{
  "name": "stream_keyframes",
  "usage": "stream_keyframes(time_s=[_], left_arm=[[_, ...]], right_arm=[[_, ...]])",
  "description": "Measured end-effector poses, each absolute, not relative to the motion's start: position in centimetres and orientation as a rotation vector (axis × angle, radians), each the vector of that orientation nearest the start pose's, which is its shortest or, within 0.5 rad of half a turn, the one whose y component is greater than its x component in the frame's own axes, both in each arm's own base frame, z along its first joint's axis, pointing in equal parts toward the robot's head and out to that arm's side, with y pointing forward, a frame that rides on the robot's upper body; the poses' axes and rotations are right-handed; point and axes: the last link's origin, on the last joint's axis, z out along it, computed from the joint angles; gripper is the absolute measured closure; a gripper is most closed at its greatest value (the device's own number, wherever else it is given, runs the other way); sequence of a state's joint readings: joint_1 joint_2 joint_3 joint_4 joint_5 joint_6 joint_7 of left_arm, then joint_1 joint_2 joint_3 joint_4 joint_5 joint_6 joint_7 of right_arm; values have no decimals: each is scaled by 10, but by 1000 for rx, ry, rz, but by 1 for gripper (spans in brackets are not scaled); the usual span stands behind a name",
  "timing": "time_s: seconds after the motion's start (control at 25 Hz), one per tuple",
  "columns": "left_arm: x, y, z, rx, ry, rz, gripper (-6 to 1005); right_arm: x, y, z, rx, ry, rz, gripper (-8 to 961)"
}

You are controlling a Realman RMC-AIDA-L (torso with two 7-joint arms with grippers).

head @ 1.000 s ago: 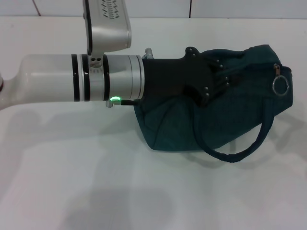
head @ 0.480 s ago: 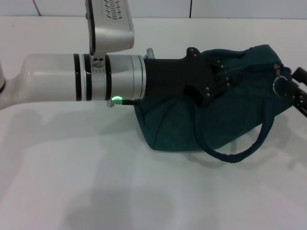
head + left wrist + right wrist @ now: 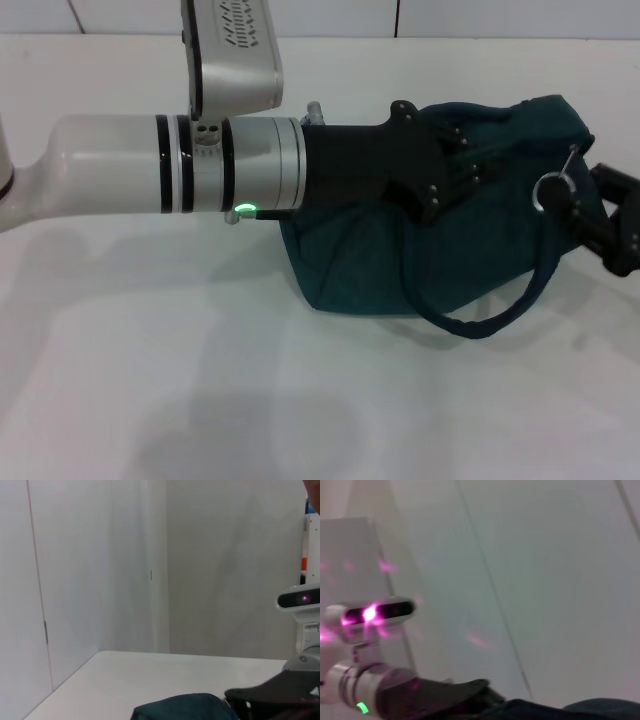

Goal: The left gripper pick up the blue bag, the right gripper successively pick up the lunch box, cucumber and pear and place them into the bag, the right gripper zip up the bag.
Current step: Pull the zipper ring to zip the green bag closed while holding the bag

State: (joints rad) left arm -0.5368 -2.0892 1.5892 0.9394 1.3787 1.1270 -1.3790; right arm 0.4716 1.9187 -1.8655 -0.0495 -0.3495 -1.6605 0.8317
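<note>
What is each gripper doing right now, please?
Left gripper: shut on the bag, at its top.
Right gripper: at the zipper ring; whether it grips it cannot be told.

The head camera looks steeply down, close over the white desk (image 3: 150,380). Both wrist cameras face level toward the walls. All three views share the blue bag (image 3: 480,250).
</note>
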Motion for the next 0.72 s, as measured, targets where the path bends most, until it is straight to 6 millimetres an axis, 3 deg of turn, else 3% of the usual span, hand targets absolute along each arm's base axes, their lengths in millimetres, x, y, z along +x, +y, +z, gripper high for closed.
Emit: stream_keyframes(time_s=[0.36,0.72], left_arm=[[-123,343,-70,-2833,-85,-807,912],[-124,344,-71,-2831,-73,-801,915]], right_arm=[[287,286,5,-2354,499,1218,546],[301,266,35,-2183,423,1300,549]])
